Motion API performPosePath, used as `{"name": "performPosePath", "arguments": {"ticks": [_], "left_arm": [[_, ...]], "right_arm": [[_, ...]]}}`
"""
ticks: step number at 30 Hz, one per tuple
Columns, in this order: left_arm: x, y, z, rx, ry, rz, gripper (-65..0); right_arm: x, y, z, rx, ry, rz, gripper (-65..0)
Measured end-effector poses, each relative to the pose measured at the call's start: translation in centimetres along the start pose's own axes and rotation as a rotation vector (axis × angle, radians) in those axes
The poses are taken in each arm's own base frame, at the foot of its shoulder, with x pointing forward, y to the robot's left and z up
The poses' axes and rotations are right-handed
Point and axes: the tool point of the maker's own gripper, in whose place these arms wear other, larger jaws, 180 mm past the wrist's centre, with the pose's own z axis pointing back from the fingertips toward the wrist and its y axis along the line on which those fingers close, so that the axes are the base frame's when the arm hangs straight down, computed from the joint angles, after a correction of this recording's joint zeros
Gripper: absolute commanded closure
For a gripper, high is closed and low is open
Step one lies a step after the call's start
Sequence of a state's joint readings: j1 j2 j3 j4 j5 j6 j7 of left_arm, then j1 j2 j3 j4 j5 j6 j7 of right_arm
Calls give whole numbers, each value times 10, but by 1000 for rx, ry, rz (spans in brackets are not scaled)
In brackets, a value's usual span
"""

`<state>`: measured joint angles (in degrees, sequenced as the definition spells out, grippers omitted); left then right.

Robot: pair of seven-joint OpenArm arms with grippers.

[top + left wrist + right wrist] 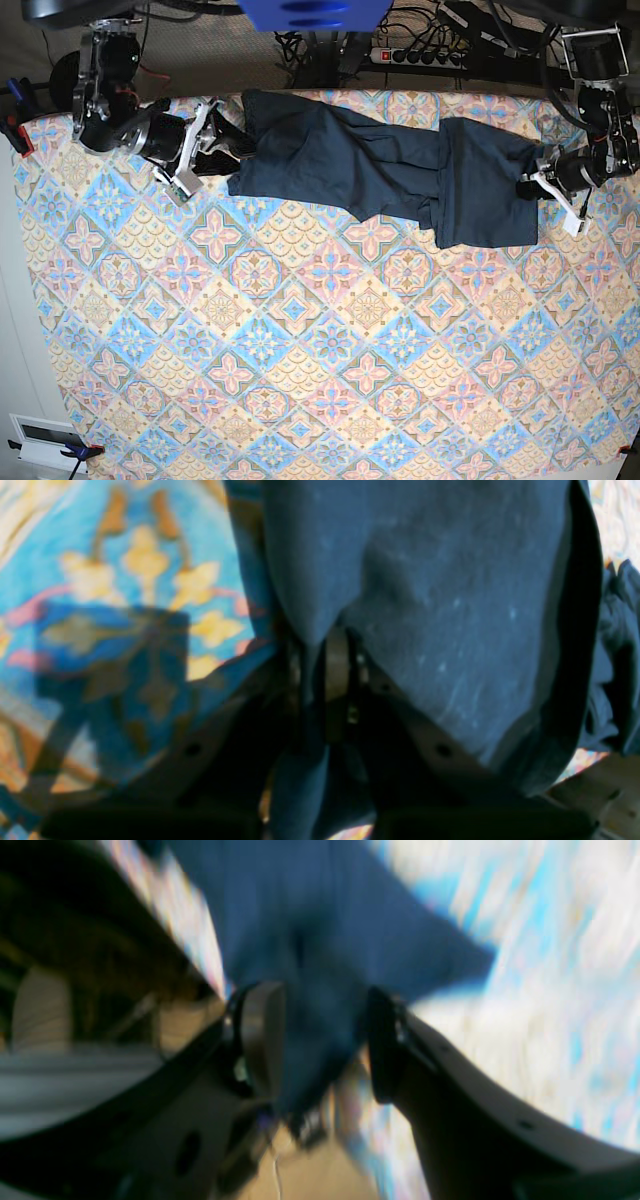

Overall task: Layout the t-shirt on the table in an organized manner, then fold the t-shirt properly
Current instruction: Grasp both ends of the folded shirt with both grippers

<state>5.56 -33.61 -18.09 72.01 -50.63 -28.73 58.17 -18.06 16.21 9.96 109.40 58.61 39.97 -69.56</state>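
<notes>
Two arms are on the t-shirt point(385, 175) at once, one at each end, and the garment lies stretched in a long rumpled band across the far part of the bench point(300, 340), well away from the near edge. The left end effector point(327, 680) has its jaws pressed together on a pinch of navy fabric, which drapes up and over the fingers in the wrist view; in the base view that arm sits at the shirt's right-hand end. The right end effector point(320, 1040) stands with jaws spread, cloth lying between the two pads but not clamped as far as the blurred wrist picture shows; in the base view it is at the shirt's left-hand end, by the near corner. The layout looks barely under way to me: the middle is creased, one part overlaps another near the right, and the collar and sleeves cannot be made out. Risks from here, as I judge them: with only one end held, any pull by the left arm would drag the whole shirt sideways rather than tension it, and bunch the loose end. If the right jaws close on a doubled layer, the spread will come out twisted. The shirt also lies close to the bench's far edge, so a tug that way could slide fabric off it.
</notes>
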Motion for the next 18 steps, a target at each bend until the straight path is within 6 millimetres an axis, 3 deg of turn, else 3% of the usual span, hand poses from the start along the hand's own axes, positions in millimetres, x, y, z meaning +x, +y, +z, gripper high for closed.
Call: {"name": "performPosePath", "arguments": {"ticks": [4,9,11,13,15,18], "left_arm": [[-1,-3,-3,-7,5,-9,-18],[-4,-6,-4,-16,7,-5,-20],[-5,-5,-3,-13,3,-4,-20],[-7,-5,-3,-16,3,-1,-20],[-8,-5,-3,-20,4,-3,-20],[-8,-5,-3,-19,3,-2,-19]], "right_arm": [[-37,-8,-9,-2,87,-105,-259],[-54,-18,-18,8,88,-211,-257],[-50,-24,-19,-1,91,-203,-257],[-30,-31,-20,-8,17,-189,-257],[-22,-34,-21,-3,-23,-197,-257],[-41,-36,-24,-7,24,-240,-257]]}}
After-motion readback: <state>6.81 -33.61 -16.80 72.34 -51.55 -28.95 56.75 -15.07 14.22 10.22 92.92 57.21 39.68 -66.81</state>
